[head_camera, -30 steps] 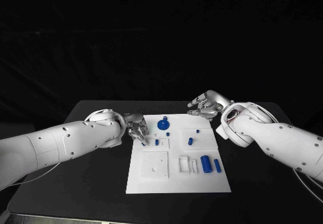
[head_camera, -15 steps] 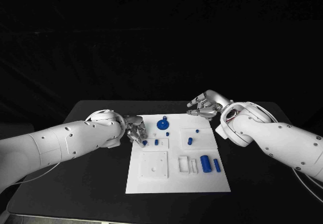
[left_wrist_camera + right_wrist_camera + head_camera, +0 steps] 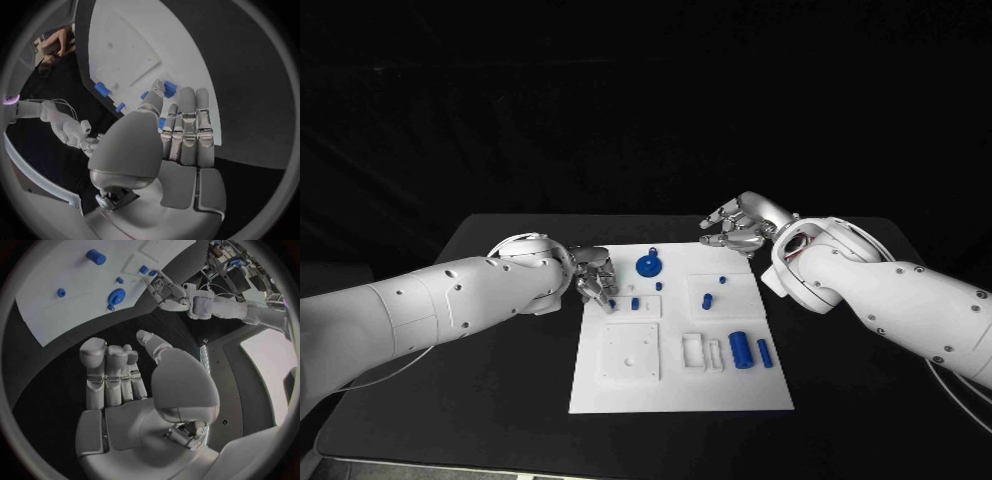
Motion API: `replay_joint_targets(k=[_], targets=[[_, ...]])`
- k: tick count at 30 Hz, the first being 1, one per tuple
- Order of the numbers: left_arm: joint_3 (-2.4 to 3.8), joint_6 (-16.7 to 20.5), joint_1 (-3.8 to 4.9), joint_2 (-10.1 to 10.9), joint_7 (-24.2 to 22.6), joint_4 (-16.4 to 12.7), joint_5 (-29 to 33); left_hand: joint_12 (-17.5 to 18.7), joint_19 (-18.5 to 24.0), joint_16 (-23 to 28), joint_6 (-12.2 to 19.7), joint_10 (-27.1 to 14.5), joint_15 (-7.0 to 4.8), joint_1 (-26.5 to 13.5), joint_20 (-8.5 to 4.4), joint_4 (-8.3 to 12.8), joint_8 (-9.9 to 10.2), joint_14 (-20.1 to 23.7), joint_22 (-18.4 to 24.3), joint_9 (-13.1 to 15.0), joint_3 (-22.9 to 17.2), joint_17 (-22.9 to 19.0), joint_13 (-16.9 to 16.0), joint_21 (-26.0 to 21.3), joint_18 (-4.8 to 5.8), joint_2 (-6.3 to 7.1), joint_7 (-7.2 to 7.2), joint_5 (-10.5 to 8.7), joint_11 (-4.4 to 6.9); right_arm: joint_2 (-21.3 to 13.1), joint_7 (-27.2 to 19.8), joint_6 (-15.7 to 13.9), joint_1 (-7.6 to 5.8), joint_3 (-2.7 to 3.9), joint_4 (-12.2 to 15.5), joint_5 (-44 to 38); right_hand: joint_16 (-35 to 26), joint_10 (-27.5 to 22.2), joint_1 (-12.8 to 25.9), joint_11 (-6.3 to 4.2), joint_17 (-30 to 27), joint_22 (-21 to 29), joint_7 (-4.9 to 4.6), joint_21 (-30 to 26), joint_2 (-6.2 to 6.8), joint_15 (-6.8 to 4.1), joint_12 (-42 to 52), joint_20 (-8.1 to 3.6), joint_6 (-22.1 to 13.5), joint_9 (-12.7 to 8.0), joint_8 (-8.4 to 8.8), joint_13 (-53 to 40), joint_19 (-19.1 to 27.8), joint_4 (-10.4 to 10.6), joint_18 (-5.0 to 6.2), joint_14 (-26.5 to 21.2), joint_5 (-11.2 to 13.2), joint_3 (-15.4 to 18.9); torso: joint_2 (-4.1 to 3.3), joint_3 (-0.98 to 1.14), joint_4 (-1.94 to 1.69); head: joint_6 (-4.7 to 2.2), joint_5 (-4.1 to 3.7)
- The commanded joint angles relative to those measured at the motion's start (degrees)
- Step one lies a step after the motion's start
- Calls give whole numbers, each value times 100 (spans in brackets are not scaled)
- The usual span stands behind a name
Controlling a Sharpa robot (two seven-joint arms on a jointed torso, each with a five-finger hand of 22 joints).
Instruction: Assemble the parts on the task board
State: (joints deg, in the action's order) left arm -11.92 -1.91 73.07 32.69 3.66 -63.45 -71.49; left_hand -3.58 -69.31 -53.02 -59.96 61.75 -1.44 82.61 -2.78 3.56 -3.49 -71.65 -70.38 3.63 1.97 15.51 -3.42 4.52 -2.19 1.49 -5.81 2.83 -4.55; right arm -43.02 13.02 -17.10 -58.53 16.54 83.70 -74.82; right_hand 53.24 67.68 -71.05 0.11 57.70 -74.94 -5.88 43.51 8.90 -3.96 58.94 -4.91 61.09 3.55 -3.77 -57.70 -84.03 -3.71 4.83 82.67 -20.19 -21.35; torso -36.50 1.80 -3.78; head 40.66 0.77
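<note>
Two hands up: your left hand [image 3: 596,281] has crept along the task board [image 3: 678,390]'s far-left edge, fingertips [image 3: 169,90] touching a small blue part [image 3: 610,304] that has barely moved, so it's not seated yet. Whether it's pinched, I cannot tell. Your right hand [image 3: 740,226] still hovers, fingers loosely apart, empty, beyond the far-right corner.

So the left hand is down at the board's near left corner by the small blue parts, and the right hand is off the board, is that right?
Not quite. The left hand is at the far left edge of the task board, not the near corner, as the head view shows. It is by the small blue parts, and the right hand is off the board.
</note>
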Motion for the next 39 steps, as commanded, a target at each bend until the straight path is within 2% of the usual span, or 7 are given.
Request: replay_joint_targets(k=[1,3,8,18,19,26,39], targets=[[1,28,0,-29,-17,11,82,13,-48,-46,15,30,51,-71,28,-26,-9,-17,-11,-4,51,4,6,-20,21,-4,-42,-12,-61,6,-49,85,4,1,5,-54,-30,-7,25,-40,5,-515,-9,-4,-25,-31,11,-41,23,4,23,-5,-317,-19,85,5,-12,-6,1,2,1,4,0],[1,35,-1,-40,-2,23,96,15,-60,-55,89,31,110,-113,82,-69,-17,-16,-4,0,54,7,7,-31,-21,49,-78,-13,-97,7,-48,89,4,1,5,-54,-30,-7,25,-40,5,-515,-9,-4,-25,-31,11,-41,23,4,23,-5,-317,-19,85,5,-12,-6,1,3,2,2,-4],[0,-44,-4,-72,48,59,88,14,-67,-70,83,31,98,-41,110,-78,-13,-7,-2,-2,-14,7,7,-40,-79,60,-82,-11,-86,8,-48,96,5,1,5,-54,-26,0,21,-41,9,-516,-7,1,-28,-32,19,-41,36,4,21,-14,-317,-16,85,6,-9,-15,2,3,-1,10,-11],[-75,-329,-10,-93,257,98,-84,17,-81,-132,-42,124,71,233,74,172,-12,-18,-137,-4,-164,21,10,14,-106,-69,-91,-5,-80,-2,-50,125,7,1,7,-54,-26,0,21,-41,9,-516,-7,1,-28,-32,19,-41,36,4,21,-14,-317,-16,85,6,-9,-15,2,-1,0,23,-26],[-79,-358,-10,-92,279,102,-99,17,-21,-208,-43,125,86,137,102,339,-7,25,-425,-6,-226,44,10,84,-142,-96,-98,-6,-87,-3,-50,129,7,1,7,-54,-26,0,21,-41,9,-516,-7,1,-28,-32,19,-41,36,4,21,-14,-317,-16,85,6,-9,-15,3,-1,-2,25,-26],[-91,-477,-10,-82,348,109,-141,15,-56,-261,-94,217,77,140,85,422,-14,-20,-529,-3,-282,52,11,78,-161,-157,-98,-6,-73,-3,-52,147,9,1,7,-54,-26,0,21,-41,9,-516,-7,1,-28,-32,19,-41,36,4,21,-14,-317,-16,85,6,-9,-15,3,-4,-2,36,-27],[-102,-448,-14,-112,321,136,-142,22,-130,-406,-413,579,35,3,47,348,-12,-115,-574,-2,-378,101,13,160,-160,-486,-33,-7,26,8,-57,147,10,1,10,-54,-26,1,34,-42,9,-515,-4,0,-40,-33,20,-43,42,4,23,-17,-317,-2,82,5,-2,-19,1,2,1,37,-8]])
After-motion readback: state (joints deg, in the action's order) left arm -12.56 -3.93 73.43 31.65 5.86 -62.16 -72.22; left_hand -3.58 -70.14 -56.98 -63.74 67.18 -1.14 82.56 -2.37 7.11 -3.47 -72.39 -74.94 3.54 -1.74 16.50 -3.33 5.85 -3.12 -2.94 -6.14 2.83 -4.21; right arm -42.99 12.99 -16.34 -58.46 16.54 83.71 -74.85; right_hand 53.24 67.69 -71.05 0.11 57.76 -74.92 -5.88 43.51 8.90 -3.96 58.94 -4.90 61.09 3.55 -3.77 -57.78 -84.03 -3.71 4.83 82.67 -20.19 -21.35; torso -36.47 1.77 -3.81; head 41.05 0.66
